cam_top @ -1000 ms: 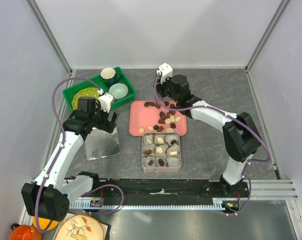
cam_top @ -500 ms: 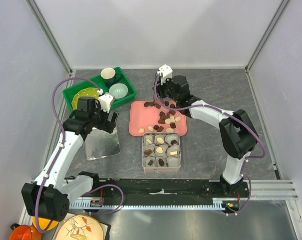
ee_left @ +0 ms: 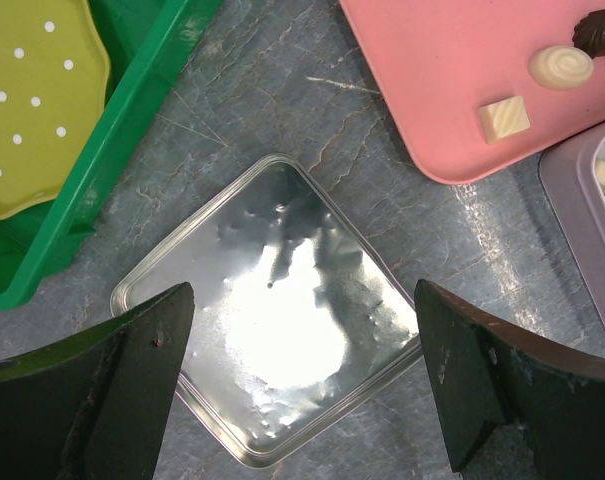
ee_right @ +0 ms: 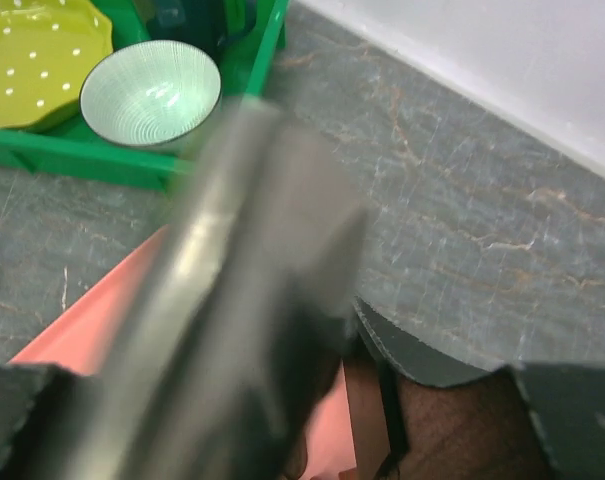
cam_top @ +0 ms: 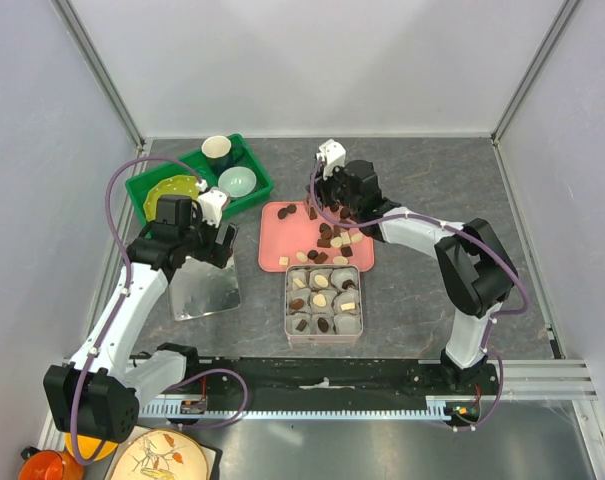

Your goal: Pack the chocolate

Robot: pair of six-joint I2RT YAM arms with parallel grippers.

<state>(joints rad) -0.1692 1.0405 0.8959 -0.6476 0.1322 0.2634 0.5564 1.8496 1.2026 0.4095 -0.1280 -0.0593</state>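
The right pincer [cam_top: 327, 205] is blurry up close, so I cannot tell its grip. The left pincer [ee_left: 302, 300] hangs wide open, empty. The chocolate [cam_top: 329, 240] lies on the pink tray [cam_top: 277, 250] and in the tin [cam_top: 287, 310].

Desk [cam_top: 422, 180], grey stone pattern: green crate [cam_top: 142, 196] far left; pink tray [cam_top: 272, 250] centre; tin [cam_top: 287, 300] just beside it, nearer; lid [cam_top: 204, 290] left.

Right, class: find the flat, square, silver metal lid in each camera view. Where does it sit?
Top external: silver metal lid lies left of centre, on the table.
Left wrist: it fills the centre of the frame.
Right wrist: just its corner shows, at the left edge.
Shared landmark: green plastic crate, visible in all three.
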